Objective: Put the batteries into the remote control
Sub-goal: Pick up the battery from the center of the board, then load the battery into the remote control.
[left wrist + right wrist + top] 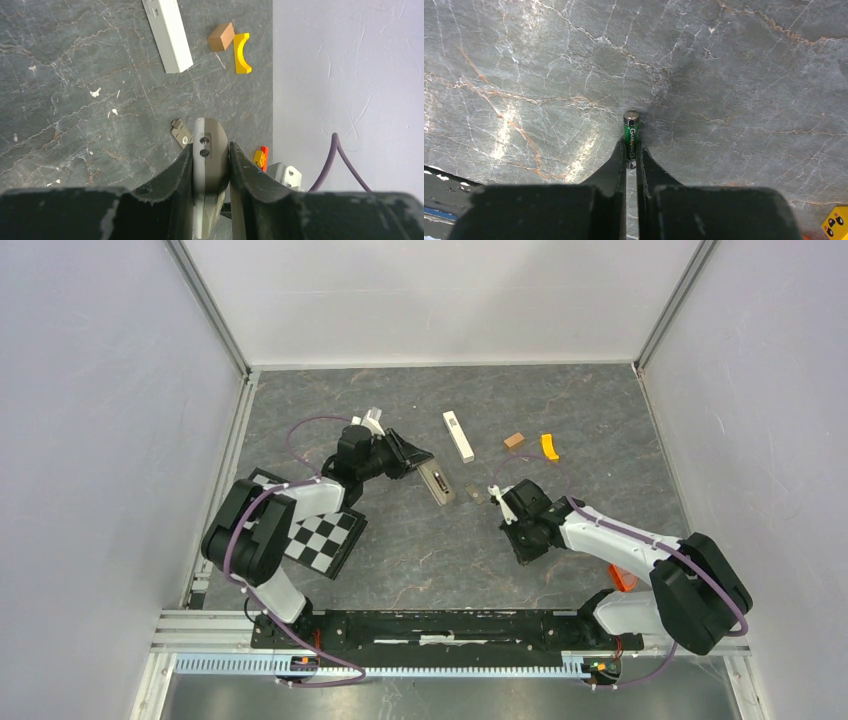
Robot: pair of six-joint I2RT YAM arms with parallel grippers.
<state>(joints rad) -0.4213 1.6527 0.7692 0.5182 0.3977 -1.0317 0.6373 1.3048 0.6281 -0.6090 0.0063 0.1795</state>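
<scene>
My left gripper is shut on the remote control, which shows its grey-olive back. In the left wrist view the remote stands on edge between the fingers of the left gripper. My right gripper points down at the table right of the remote. In the right wrist view the right gripper is shut on a green battery, whose metal end sticks out past the fingertips just above the table. I see no other batteries.
A small grey cover piece lies just right of the remote and shows in the left wrist view. A long white bar, a brown block and a yellow curved piece lie behind. A checkerboard sits at the left.
</scene>
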